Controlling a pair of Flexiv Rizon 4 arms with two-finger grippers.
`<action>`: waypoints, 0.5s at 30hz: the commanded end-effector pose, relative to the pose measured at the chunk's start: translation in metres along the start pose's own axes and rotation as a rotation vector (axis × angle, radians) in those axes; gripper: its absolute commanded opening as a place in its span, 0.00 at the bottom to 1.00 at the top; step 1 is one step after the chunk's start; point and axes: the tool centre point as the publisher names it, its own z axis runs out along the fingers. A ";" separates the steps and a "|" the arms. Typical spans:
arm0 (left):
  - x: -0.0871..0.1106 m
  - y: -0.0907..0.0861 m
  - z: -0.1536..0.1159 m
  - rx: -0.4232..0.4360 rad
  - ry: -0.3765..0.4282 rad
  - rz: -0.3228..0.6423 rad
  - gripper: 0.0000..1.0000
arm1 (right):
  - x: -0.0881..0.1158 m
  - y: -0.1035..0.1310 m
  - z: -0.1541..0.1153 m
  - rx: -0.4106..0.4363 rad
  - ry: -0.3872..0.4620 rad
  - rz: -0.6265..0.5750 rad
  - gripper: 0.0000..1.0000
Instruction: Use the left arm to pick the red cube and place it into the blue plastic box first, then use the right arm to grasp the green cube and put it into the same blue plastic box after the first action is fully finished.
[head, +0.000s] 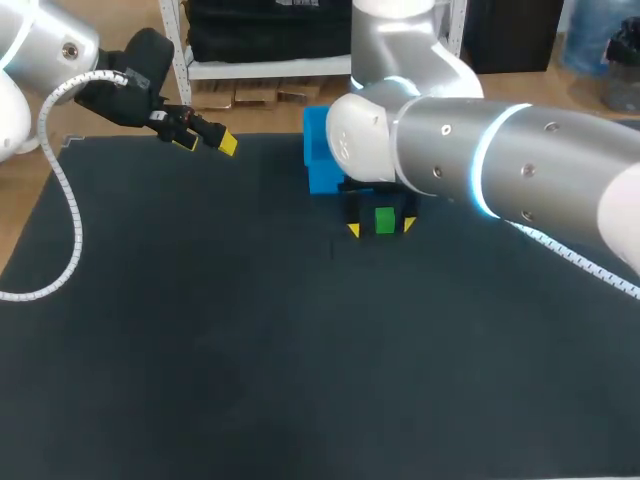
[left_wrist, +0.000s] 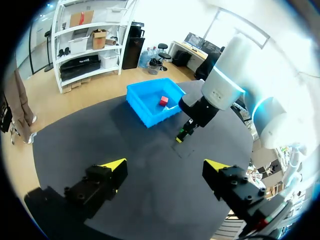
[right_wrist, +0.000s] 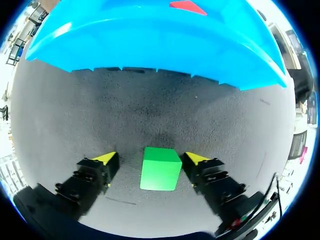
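The green cube (head: 384, 220) (right_wrist: 160, 167) lies on the black mat just in front of the blue plastic box (head: 320, 150) (left_wrist: 145, 112) (right_wrist: 150, 40). My right gripper (head: 381, 228) (right_wrist: 150, 158) is down at the mat and open, one finger on each side of the cube. One finger is almost against the cube and a gap shows at the other. The red cube (left_wrist: 164, 100) (right_wrist: 187, 6) rests inside the box; the head view hides it behind my right arm. My left gripper (head: 207, 143) (left_wrist: 165, 165) hangs open and empty above the mat's far left.
The black mat (head: 200, 330) covers the table and lies bare in front and to the left. My right arm (head: 500, 160) stretches in over the right half and covers most of the box in the head view.
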 end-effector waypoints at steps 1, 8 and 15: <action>0.002 0.000 0.000 0.003 -0.005 0.003 1.00 | -0.002 0.002 0.012 0.003 0.005 0.003 0.00; 0.002 0.000 0.000 0.003 -0.005 0.003 1.00 | 0.000 0.002 0.012 0.005 0.007 0.007 0.00; 0.002 0.000 0.000 0.003 -0.005 0.003 1.00 | 0.007 -0.001 0.008 0.012 0.014 0.014 0.00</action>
